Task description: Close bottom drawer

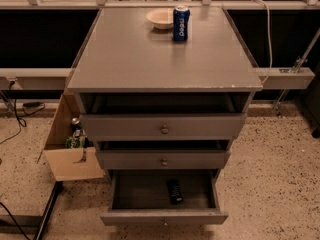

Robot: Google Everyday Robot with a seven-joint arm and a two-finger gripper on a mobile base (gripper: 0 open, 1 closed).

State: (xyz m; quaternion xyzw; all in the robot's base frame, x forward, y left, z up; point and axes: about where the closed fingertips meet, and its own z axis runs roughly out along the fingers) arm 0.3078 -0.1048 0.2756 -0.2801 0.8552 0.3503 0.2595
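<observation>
The grey wooden cabinet stands in the middle of the camera view with three drawers. The bottom drawer is pulled far out at the lower edge of the view; its thin front panel faces me and its knob is barely visible at the frame's edge. A small black object lies inside it. The middle drawer and the top drawer are each pulled out a little. My gripper and arm are not in view.
A blue can and a pale bowl sit at the back of the cabinet top. An open cardboard box with bottles stands against the cabinet's left side. Cables lie on the speckled floor at left. A rail runs behind.
</observation>
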